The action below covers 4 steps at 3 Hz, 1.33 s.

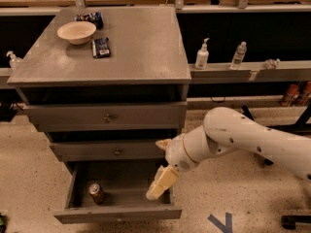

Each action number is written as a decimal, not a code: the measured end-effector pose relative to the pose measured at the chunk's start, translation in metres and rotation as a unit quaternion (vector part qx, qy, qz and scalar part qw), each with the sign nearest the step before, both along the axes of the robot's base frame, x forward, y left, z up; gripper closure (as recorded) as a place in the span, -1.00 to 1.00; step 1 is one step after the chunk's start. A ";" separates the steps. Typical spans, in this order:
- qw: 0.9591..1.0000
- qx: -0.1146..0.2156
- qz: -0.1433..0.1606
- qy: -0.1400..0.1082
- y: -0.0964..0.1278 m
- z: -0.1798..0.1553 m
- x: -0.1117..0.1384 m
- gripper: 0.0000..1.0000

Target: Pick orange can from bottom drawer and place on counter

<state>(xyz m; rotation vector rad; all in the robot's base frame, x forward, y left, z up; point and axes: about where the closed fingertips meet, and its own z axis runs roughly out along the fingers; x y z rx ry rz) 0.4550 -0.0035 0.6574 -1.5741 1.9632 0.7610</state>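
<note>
The orange can stands upright at the left of the open bottom drawer, silver lid showing. My gripper hangs from the white arm over the right part of that drawer, well to the right of the can and apart from it. The counter is the flat grey top of the cabinet, above the two shut upper drawers.
On the counter stand a pale bowl, a dark blue packet and another packet behind the bowl. A narrow grey shelf to the right holds a pump bottle and a water bottle. My arm's white elbow is right of the cabinet.
</note>
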 end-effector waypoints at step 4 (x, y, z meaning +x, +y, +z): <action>0.999 0.014 0.032 0.008 0.049 -0.115 -0.015 -1.00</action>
